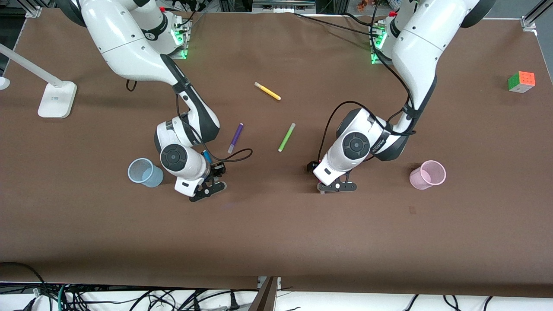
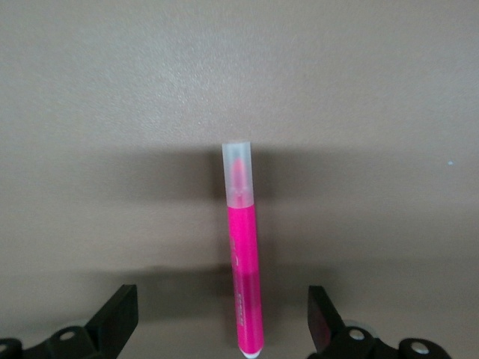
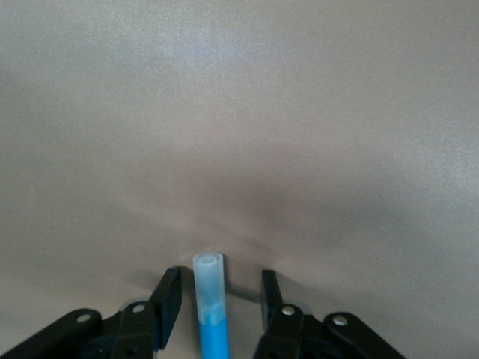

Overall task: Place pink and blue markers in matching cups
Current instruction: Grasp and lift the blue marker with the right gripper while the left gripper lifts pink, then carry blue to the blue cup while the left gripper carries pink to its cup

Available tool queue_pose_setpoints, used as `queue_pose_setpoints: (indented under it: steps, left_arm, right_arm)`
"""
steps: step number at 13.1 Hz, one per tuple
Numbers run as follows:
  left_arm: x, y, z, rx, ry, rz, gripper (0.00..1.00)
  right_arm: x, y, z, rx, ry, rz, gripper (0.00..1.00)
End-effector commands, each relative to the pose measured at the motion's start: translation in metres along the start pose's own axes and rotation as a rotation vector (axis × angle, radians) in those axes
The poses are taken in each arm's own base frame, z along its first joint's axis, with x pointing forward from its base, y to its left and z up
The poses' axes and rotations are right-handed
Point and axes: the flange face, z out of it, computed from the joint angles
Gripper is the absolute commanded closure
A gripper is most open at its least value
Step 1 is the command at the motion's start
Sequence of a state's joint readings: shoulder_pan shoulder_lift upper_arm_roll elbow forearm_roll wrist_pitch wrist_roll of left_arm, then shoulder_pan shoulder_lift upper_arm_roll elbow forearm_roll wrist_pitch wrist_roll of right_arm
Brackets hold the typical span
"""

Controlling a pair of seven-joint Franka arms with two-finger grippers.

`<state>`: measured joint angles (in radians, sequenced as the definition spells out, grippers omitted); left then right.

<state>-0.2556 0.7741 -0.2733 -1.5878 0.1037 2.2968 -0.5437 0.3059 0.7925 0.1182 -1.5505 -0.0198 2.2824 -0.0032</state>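
The pink marker (image 2: 243,277) lies flat on the brown table between the wide-open fingers of my left gripper (image 2: 221,308), which touch nothing. In the front view this gripper (image 1: 337,187) is low over the table, beside the pale pink cup (image 1: 427,174), and its hand hides the marker. The blue marker (image 3: 210,314) lies between the fingers of my right gripper (image 3: 220,295), which stand close on either side with small gaps. In the front view this gripper (image 1: 208,188) is beside the pale blue cup (image 1: 145,172), and a bit of the blue marker (image 1: 207,156) shows.
A purple marker (image 1: 236,137), a lime-green marker (image 1: 287,137) and a yellow marker (image 1: 267,91) lie mid-table, farther from the camera. A colour cube (image 1: 521,81) sits at the left arm's end, a white lamp base (image 1: 57,99) at the right arm's end.
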Motion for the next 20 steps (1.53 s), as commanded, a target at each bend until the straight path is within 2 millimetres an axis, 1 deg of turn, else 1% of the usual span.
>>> queue_pose_setpoints:
  steps: [1,2,3,4,5,6,7,8,9,10,11,12,13,14,15,16,17,18,19,20]
  left_arm:
    - [0.008,0.015,0.012,0.042,0.036,0.034,0.05]
    - [0.01,0.018,0.017,0.045,0.04,0.017,0.08]
    - [0.011,0.016,0.021,0.054,0.038,0.002,0.09]
    - [0.013,0.017,0.019,0.052,0.046,0.001,0.11]
    - [0.014,0.016,0.019,0.053,0.046,0.0,0.13]
    - [0.014,0.016,0.02,0.053,0.045,0.0,0.2]
    - [0.015,0.013,0.024,0.058,0.042,-0.007,0.34]
    - [0.015,0.011,0.024,0.06,0.043,-0.01,0.5]
    - [0.016,0.011,0.023,0.059,0.044,-0.01,0.64]
    - [0.015,0.012,0.023,0.06,0.044,-0.01,0.82]
    - [0.012,0.018,0.022,0.061,0.048,-0.014,1.0]
    - [0.011,0.021,0.019,0.072,0.06,-0.043,1.0]
    - [0.016,0.019,0.007,0.072,0.08,-0.05,1.0]
    - [0.023,0.017,-0.004,0.064,0.099,-0.056,1.0]
    - [0.032,0.012,-0.015,0.058,0.112,-0.066,1.0]
    - [0.039,0.001,-0.033,0.052,0.112,-0.091,1.0]
    - [0.042,-0.011,-0.055,0.063,0.096,-0.104,1.0]
    - [0.046,-0.028,-0.073,0.072,0.073,-0.117,1.0]
    - [0.047,-0.038,-0.101,0.046,0.059,-0.146,1.0]
    - [0.05,-0.056,-0.123,-0.003,0.033,-0.21,1.0]
  right_arm:
    - [-0.004,-0.003,0.004,-0.004,0.006,-0.005,0.92]
    - [-0.003,-0.004,-0.001,-0.005,0.014,-0.013,0.93]
    - [0.002,-0.003,-0.011,-0.006,0.032,-0.024,0.93]
    - [0.01,0.002,-0.032,-0.009,0.067,-0.023,0.93]
    - [0.015,0.004,-0.06,-0.013,0.103,-0.024,0.92]
    - [0.016,0.006,-0.082,-0.018,0.126,-0.024,0.92]
    - [0.015,0.011,-0.102,-0.025,0.142,-0.031,0.92]
    - [0.014,0.02,-0.121,-0.036,0.154,-0.106,0.9]
    - [0.012,0.031,-0.135,-0.038,0.158,-0.191,0.9]
    - [0.01,0.045,-0.149,-0.042,0.157,-0.246,0.9]
    - [0.005,0.05,-0.169,-0.043,0.154,-0.276,0.9]
    - [0.0,0.052,-0.182,-0.042,0.142,-0.296,0.9]
    - [-0.005,0.057,-0.198,-0.04,0.143,-0.339,0.9]
    - [-0.01,0.063,-0.212,-0.04,0.144,-0.422,0.9]
    - [-0.014,0.074,-0.223,-0.023,0.154,-0.504,0.9]
    - [-0.02,0.089,-0.232,0.024,0.18,-0.565,0.9]
    - [-0.025,0.107,-0.236,0.085,0.207,-0.612,0.9]
    - [-0.031,0.123,-0.235,0.155,0.243,-0.674,0.9]
    - [-0.036,0.142,-0.235,0.203,0.294,-0.74,0.9]
    - [-0.042,0.162,-0.232,0.236,0.341,-0.791,0.9]
